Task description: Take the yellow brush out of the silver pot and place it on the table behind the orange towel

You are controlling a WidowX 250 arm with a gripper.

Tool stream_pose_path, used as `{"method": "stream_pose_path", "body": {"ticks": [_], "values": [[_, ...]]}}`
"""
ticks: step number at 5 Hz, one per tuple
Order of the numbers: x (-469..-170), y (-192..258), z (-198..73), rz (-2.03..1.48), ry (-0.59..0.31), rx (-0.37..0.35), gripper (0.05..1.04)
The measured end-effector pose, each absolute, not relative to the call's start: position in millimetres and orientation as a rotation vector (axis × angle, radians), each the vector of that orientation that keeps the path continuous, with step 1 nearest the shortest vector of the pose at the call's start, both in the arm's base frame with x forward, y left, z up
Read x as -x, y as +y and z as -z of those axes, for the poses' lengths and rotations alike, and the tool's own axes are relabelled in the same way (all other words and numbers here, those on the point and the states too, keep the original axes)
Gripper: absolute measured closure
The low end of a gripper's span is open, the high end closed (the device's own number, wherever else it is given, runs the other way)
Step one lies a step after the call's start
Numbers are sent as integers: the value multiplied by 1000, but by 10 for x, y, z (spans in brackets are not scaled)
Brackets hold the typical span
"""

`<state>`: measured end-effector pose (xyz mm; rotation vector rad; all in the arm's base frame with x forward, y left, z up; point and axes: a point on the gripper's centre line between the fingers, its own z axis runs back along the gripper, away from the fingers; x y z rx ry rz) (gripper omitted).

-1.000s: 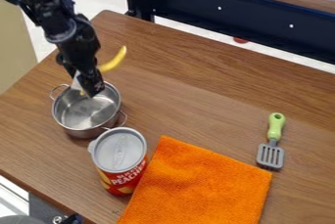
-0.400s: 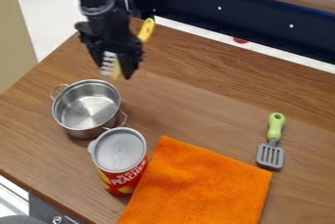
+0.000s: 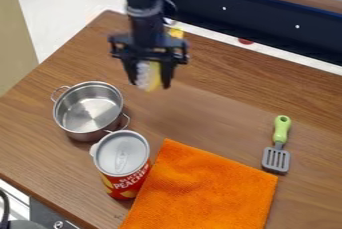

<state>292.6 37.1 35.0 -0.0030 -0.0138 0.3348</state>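
Red can (image 3: pixel 122 167), orange cloth (image 3: pixel 206 188), spatula (image 3: pixel 278 145)

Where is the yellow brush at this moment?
The yellow brush is held in the gripper, left of centre in the camera view, above the wooden table, up and to the right of the metal pot.

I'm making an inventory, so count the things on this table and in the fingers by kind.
Pot: 1
Can: 1
Cloth: 1
Spatula: 1
Brush, it seems, in the fingers: 1
Total: 5
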Motion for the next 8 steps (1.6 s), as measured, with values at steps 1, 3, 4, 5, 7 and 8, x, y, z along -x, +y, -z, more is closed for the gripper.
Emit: {"method": "stream_pose_path", "body": {"ticks": [1, 3, 4, 5, 7, 8], "values": [[-3013, 246, -149, -331, 33, -57, 434], [-3158, 50, 252, -314, 146, -92, 434], [-3176, 13, 291, -283, 201, -103, 436], [-3152, 10, 293, -267, 214, -101, 438], [-3007, -20, 296, -211, 236, -76, 387], [-2990, -5, 287, -213, 227, -51, 127]]}}
